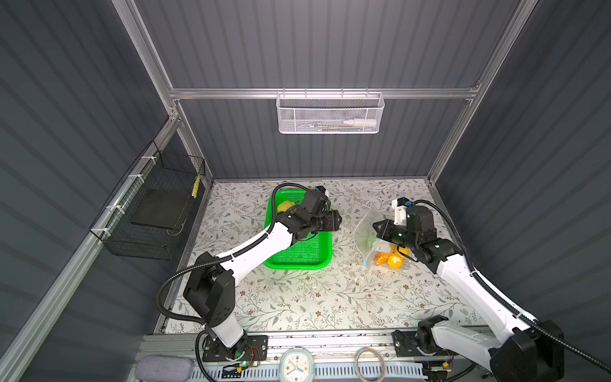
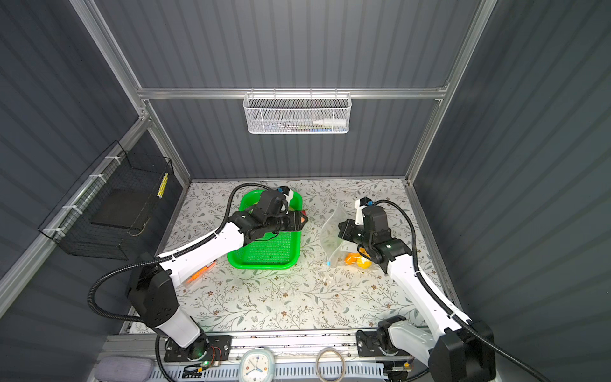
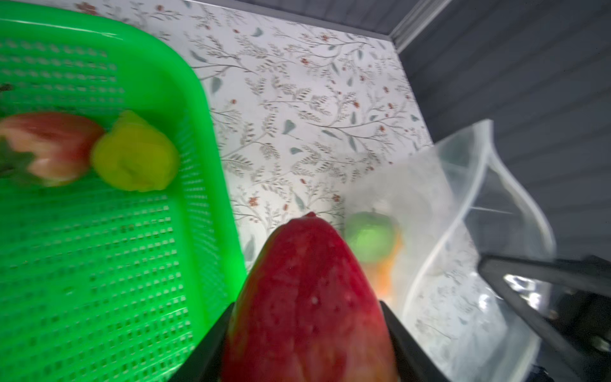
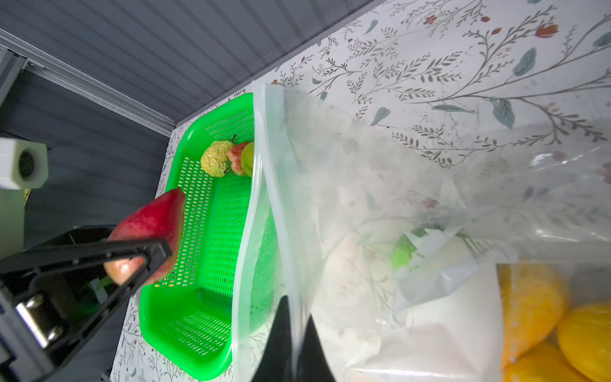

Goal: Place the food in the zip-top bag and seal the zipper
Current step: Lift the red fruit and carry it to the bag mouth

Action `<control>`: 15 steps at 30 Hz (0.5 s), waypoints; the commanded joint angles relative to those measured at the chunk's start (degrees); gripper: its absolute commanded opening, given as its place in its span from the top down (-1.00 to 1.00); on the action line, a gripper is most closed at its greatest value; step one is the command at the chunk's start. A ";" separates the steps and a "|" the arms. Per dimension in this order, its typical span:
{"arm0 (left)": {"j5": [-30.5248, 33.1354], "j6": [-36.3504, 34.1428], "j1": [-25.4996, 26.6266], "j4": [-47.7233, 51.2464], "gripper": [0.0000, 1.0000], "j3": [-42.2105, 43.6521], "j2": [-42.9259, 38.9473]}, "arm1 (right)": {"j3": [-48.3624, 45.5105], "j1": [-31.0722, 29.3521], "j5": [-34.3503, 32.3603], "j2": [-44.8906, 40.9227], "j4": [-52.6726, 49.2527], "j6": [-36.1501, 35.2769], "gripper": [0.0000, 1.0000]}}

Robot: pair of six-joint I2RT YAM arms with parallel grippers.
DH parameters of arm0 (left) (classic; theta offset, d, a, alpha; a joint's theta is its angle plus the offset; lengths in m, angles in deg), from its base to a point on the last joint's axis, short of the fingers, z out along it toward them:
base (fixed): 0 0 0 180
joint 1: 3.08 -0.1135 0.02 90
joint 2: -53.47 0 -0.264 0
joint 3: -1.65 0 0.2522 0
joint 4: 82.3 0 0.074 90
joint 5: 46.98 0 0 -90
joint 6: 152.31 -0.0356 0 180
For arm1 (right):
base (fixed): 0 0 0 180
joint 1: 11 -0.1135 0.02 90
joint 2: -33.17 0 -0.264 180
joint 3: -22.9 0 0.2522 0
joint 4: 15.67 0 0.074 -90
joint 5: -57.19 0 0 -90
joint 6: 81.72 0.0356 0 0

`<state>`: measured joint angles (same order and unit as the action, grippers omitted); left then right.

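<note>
Ok, L gripper (image 3: 307,330) grasps big red fruit, R gripper (image 4: 297,330) clenched on bag (image 4: 363,182) rim; hold mouth wide, release deep inside, clear of zipper (image 4: 264,148).

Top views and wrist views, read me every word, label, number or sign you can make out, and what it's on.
Nothing can be read outright.
Pale rounded clock: dial numerals too small to read.
White label patch on the crinkly transparent zip-top bag: no legible print.
Yellow tag on the black wire basket: markings too small to read.
</note>
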<state>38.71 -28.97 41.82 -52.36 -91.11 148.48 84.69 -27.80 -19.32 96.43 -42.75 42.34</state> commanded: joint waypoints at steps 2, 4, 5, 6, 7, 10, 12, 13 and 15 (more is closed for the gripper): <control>-9.37 2.87 3.22 -6.88 -0.11 -0.88 0.38 | 1.80 0.27 -0.38 -0.10 -0.92 -0.05 1.00; -12.09 3.92 4.21 -9.45 -0.11 -1.22 1.54 | 1.88 0.27 -0.31 0.01 -0.98 0.23 1.00; -13.29 4.31 4.59 -10.53 -0.11 -1.49 2.29 | 1.97 0.27 -0.23 0.01 -0.98 0.30 1.00; -14.04 4.66 5.03 -11.44 -0.11 -1.49 3.16 | 2.13 0.27 0.10 0.02 -0.99 0.47 1.00; -14.19 4.78 5.39 -12.13 -0.11 -1.50 3.91 | 2.30 0.25 0.24 -0.12 -1.06 0.59 1.00; -16.56 5.46 6.17 -13.98 -0.11 -3.52 6.16 | 2.39 0.25 0.74 -0.55 -1.04 0.83 1.00; -17.08 6.06 6.42 -15.12 -0.11 -3.59 7.54 | 2.09 0.27 0.36 -1.03 -0.90 1.12 1.00; -17.22 6.14 6.41 -15.22 -0.11 -3.85 8.06 | 1.99 0.25 0.18 -1.12 -0.87 1.22 1.00; -16.92 6.21 6.41 -15.05 -0.11 -4.13 8.76 | 1.89 0.27 0.26 -1.30 -0.85 1.39 1.00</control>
<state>24.00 -23.92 48.01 -65.49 -92.99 156.26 85.35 -27.45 -19.60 96.37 -44.02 43.00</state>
